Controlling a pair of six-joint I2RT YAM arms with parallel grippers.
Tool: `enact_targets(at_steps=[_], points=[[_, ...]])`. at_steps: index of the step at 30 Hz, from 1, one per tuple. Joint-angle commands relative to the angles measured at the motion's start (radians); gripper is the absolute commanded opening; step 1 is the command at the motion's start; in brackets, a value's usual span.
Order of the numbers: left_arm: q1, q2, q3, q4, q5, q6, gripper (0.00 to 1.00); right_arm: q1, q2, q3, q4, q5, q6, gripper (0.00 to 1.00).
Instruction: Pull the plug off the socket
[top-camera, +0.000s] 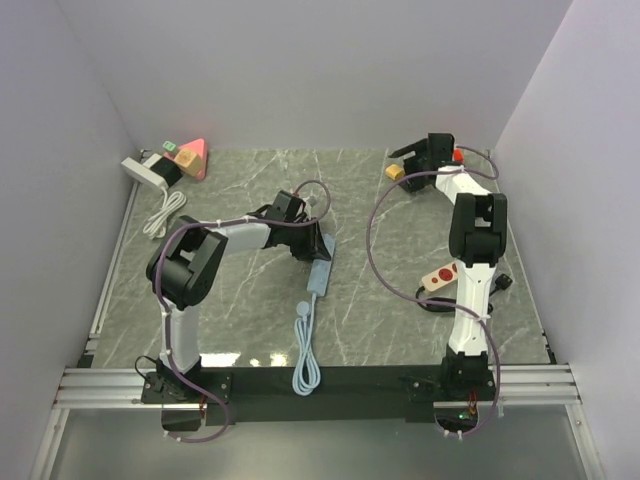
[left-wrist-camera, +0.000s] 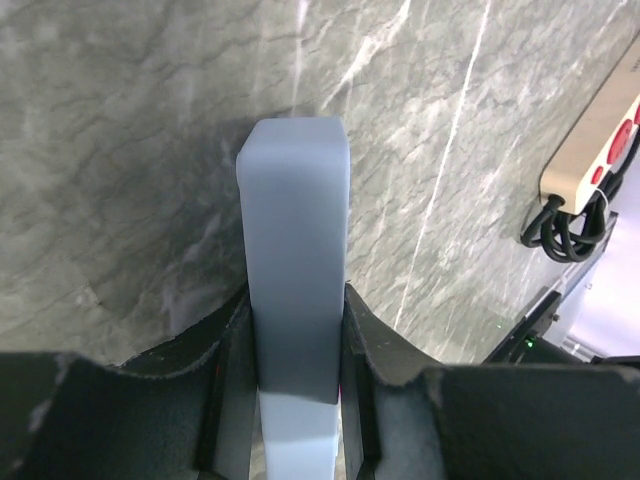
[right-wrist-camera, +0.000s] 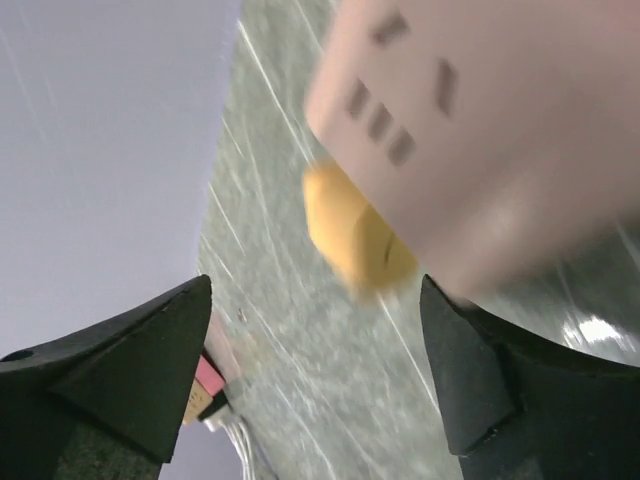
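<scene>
The socket is a light blue power strip (top-camera: 320, 272) lying mid-table, its cord (top-camera: 305, 350) trailing toward the near edge. My left gripper (top-camera: 311, 243) is shut on it; in the left wrist view the strip (left-wrist-camera: 295, 220) runs up between both pads (left-wrist-camera: 232, 370). The plug (right-wrist-camera: 480, 130), a pale block with dark slots, is blurred and sits just beyond my right gripper (right-wrist-camera: 316, 290), outside the jaws. That gripper (top-camera: 408, 155) is open at the back right, by a yellow block (top-camera: 395, 172).
A beige power strip with red switches (top-camera: 440, 278) and its black cord (left-wrist-camera: 565, 225) lie by the right arm. At the back left are a white power strip (top-camera: 145, 172), its white cable (top-camera: 165, 212) and a pink triangular block (top-camera: 193, 158). Walls close in on three sides.
</scene>
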Motion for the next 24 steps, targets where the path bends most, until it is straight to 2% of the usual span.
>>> enact_targets(at_steps=[1,2,3,5,6,9,10,12,14,16,18,20,24], points=[[-0.005,0.024,0.053,-0.014,0.07,0.014,0.0,-0.019,-0.137,-0.073,-0.07,-0.025,-0.032,0.93],[-0.004,0.037,0.062,-0.014,0.074,0.017,0.05,-0.019,-0.222,-0.157,-0.074,-0.028,-0.082,0.93],[-0.002,0.042,0.082,-0.023,0.06,0.026,0.25,-0.019,-0.27,-0.202,-0.085,-0.025,-0.111,0.93],[0.006,0.041,0.096,-0.04,0.034,0.03,0.44,-0.011,-0.417,-0.332,-0.122,-0.009,-0.211,0.95],[0.012,0.035,0.09,-0.034,0.014,0.025,0.6,-0.01,-0.462,-0.362,-0.157,0.011,-0.249,0.95],[0.044,-0.014,0.057,-0.029,-0.032,0.008,0.83,0.006,-0.612,-0.479,-0.287,0.068,-0.371,0.95],[0.053,-0.034,0.043,-0.026,-0.064,0.0,0.85,0.033,-0.643,-0.503,-0.35,0.082,-0.397,0.95],[0.087,-0.108,-0.014,-0.008,-0.089,-0.029,0.95,0.09,-0.706,-0.572,-0.392,0.11,-0.46,0.95],[0.119,-0.194,-0.051,-0.006,-0.136,-0.049,0.96,0.155,-0.726,-0.615,-0.447,0.13,-0.492,0.95],[0.138,-0.289,-0.101,-0.018,-0.201,-0.069,0.99,0.272,-0.722,-0.626,-0.485,0.179,-0.486,0.95],[0.156,-0.349,-0.129,-0.09,-0.268,-0.087,0.99,0.387,-0.709,-0.638,-0.481,0.182,-0.454,0.95],[0.174,-0.45,-0.169,-0.153,-0.361,-0.119,0.99,0.493,-0.676,-0.608,-0.487,0.208,-0.417,0.95],[0.2,-0.634,-0.261,-0.193,-0.419,-0.159,0.99,0.619,-0.564,-0.462,-0.58,0.289,-0.408,0.95]])
